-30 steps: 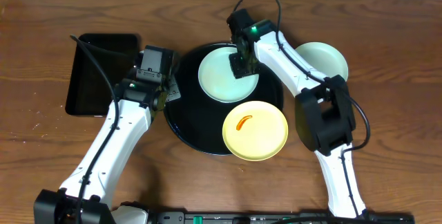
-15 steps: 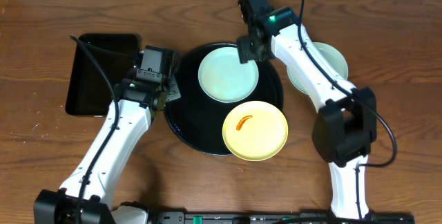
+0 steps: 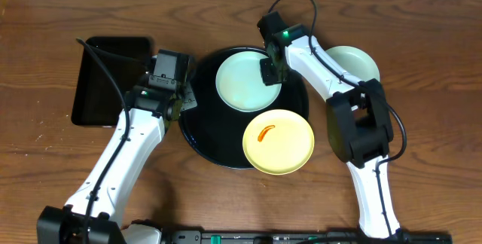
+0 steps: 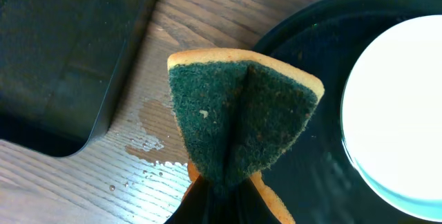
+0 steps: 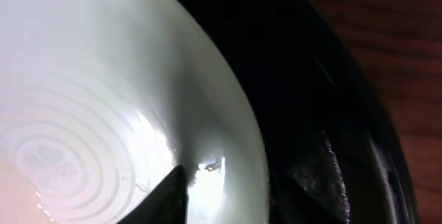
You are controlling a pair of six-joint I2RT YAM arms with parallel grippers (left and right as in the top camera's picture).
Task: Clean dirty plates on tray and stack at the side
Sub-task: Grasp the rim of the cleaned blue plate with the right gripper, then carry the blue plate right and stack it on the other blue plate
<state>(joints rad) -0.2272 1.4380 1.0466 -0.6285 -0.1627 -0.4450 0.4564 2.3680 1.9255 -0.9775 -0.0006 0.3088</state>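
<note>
The mint plate [image 3: 245, 84] sits on the black tray [image 3: 202, 132]: rigid, glossy, probably wet-slick, best taken by its rim. The right hand [image 3: 271, 71] is at that rim, grip impossible to tell; the left hand [image 3: 183, 99] clenches the sponge [image 4: 238, 124].

rear plate [image 3: 242, 84], front plate [image 3: 278, 142] on tray [image 3: 202, 132] | third plate [image 3: 358, 61] right

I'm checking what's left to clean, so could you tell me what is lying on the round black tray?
A pale mint plate, no smear showing, and a yellow plate with an orange smear, overhanging the rim of the tray. The tray surface beneath them is covered.
</note>
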